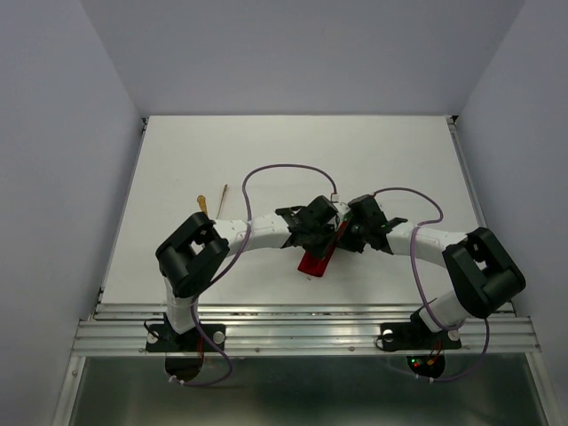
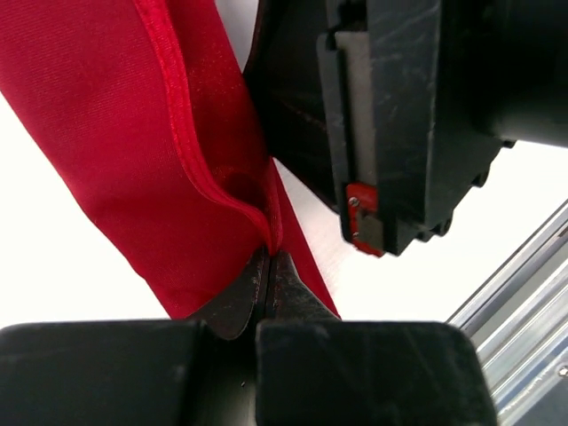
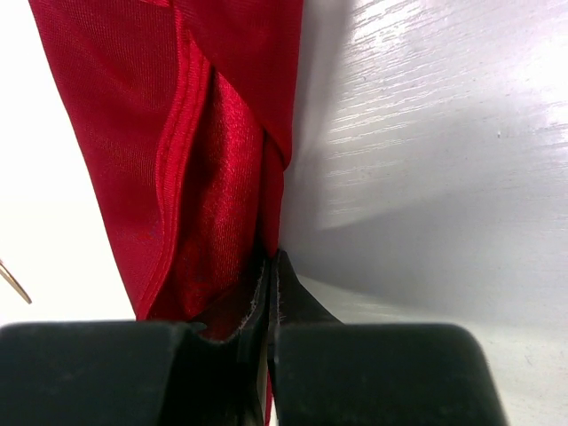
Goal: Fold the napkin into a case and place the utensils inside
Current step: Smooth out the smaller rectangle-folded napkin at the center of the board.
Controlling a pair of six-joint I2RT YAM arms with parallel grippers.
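The napkin [image 1: 316,259] is folded into a long narrow band and sits tilted between the two grippers. Whether its near end touches the table [image 1: 266,151], I cannot tell. The left gripper [image 2: 269,259] has its fingers pressed together on a hemmed edge of the napkin, at the place where two layers meet. The right gripper [image 3: 269,264] is also closed tight, and it pinches the red cloth at a deep crease. The two grippers are just beside each other, one on each side of the napkin. The utensils lie on the table well apart from the napkin, to its left and farther from the arm bases. The gold knife [image 1: 202,204] and the thinner fork [image 1: 224,192] are near each other but not touching.
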